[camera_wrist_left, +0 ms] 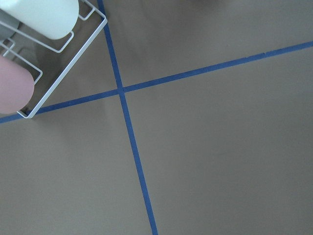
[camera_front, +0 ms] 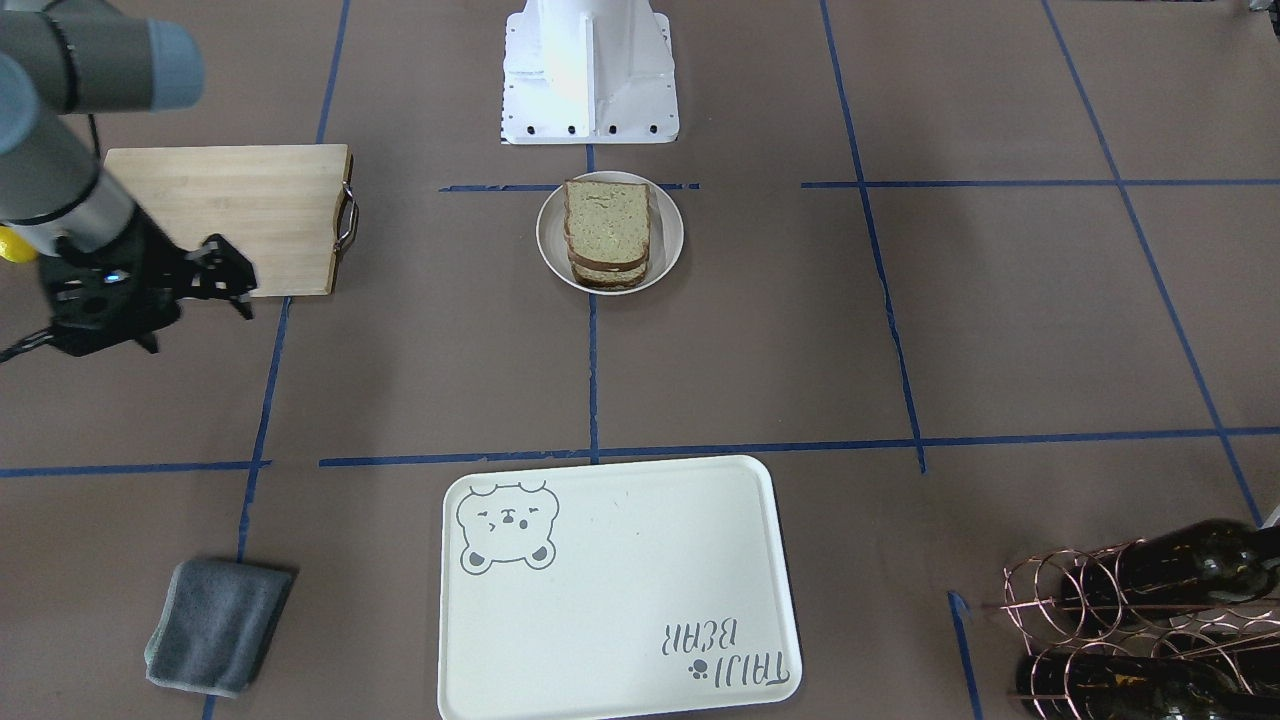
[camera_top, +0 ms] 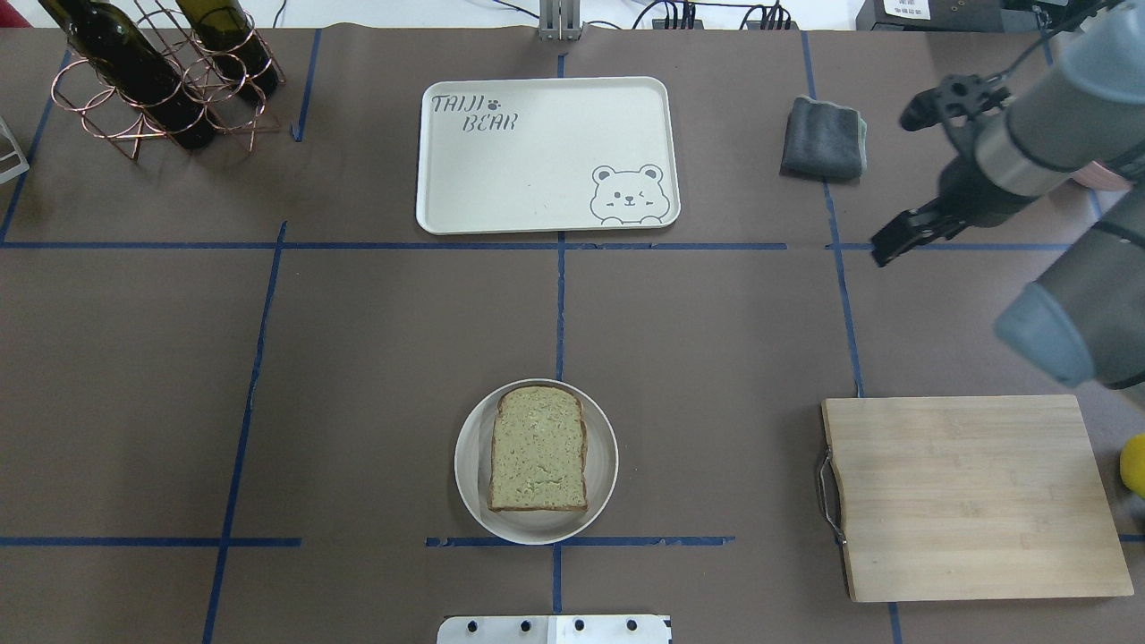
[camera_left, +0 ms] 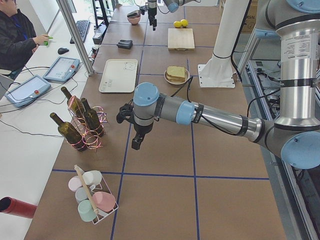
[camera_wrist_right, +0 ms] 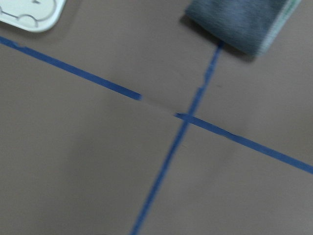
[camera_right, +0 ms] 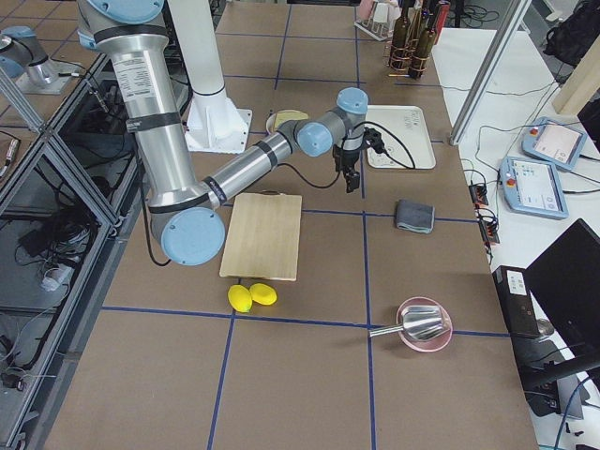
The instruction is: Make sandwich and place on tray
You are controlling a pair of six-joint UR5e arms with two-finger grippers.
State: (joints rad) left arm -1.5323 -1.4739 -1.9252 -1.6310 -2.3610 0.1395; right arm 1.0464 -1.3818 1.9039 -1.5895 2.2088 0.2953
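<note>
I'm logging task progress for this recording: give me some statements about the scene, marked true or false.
1. The sandwich is on the tray. False: it sits on the plate, apart from the tray.
2. The cloth lies beside the tray. True.
3. The lemons lie on the board. False: they lie on the table beside it.
4. The right gripper holds the sandwich. False: it hangs over the table near the cloth.
5. The bottles rest in a wire rack. True.
</note>
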